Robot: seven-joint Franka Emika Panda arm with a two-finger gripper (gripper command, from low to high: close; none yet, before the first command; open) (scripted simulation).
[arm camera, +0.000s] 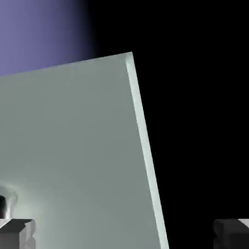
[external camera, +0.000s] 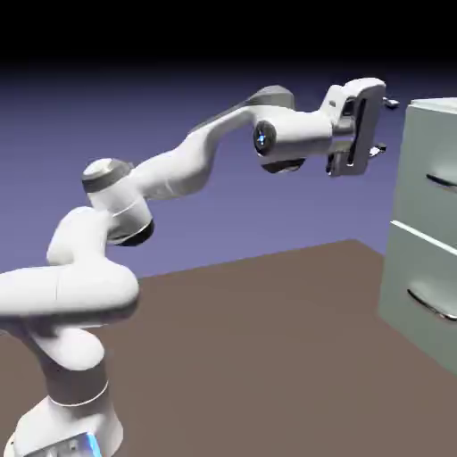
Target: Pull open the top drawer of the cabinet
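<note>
Held level near the top of the exterior view, the gripper (external camera: 386, 126) points toward the cabinet (external camera: 419, 294) with its two fingers spread wide, one above the other, and nothing between them; it hangs just short of the cabinet's upper front corner without touching it. In the hand view the grey fingertips (arm camera: 17, 232) sit far apart at the bottom corners, again with nothing gripped. No writing, label or brand mark can be read on the arm, the gripper or the cabinet. At the exterior view's right edge the cabinet stands on the brown table (external camera: 259, 348) as a tall, boxy, pale grey-green body, cut off by the frame. The top drawer (external camera: 427, 192) is its upper front panel, flat and plain, flush with the body and closed, with a thin seam dividing it from the lower drawer (external camera: 419, 290) beneath. A curved silver bar handle (external camera: 443, 182) crosses the top drawer's front, only partly in view, and a matching handle (external camera: 432, 306) shows on the lower one. Most of the hand view is filled by a tilted pale grey-green panel (arm camera: 78, 146) with a lighter edge down its right side; a small silver piece, probably a handle end (arm camera: 7, 205), shows at its lower left.
</note>
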